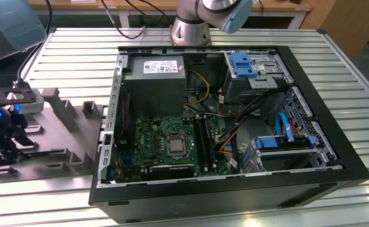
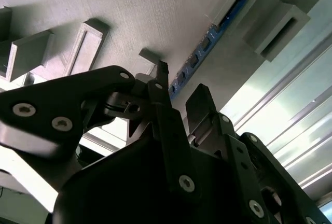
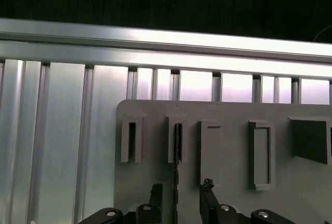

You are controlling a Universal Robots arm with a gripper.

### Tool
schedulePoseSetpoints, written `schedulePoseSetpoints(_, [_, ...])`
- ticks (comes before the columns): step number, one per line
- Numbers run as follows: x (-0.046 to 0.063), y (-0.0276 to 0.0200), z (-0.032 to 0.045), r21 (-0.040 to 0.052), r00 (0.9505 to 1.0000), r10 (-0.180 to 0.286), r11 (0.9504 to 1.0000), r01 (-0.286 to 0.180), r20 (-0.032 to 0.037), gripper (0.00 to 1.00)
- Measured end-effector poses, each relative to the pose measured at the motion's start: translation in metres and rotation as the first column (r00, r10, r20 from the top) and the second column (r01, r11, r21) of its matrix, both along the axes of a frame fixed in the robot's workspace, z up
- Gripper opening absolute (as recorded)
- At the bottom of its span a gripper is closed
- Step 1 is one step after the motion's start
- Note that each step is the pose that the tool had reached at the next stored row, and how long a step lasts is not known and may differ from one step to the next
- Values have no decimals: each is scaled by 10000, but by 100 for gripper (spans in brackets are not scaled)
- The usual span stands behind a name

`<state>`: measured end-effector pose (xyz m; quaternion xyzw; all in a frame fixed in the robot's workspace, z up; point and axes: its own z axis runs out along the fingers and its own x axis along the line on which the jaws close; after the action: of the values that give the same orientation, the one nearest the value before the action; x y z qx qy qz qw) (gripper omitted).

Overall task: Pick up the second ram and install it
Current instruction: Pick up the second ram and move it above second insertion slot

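Black fingers [image 3: 209,200] of the gripper [image 3: 181,192] stand spread, one on each side of the second ram [image 3: 177,141] — not clamped. That stick stands on edge in a slot of the grey holder plate [image 3: 233,111].

The exterior view looked steeply down on the computer case [image 1: 235,195] and grey holder plate [image 1: 53,147], while both wrist views sat close over that plate, behind the gripper [image 3: 181,186].

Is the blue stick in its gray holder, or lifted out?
In: the second ram stands on edge in a slot of the gray holder, the gripper above, open jaws either side.
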<state>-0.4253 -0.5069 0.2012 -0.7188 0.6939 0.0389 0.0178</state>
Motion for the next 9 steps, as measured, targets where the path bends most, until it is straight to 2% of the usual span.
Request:
schedulePoseSetpoints(5, [-15,-1,-45,-1,10000,1,10000,-1,0,42])
schedulePoseSetpoints(9, [-16,-1,-49,-9,10000,1,10000,-1,-2,42])
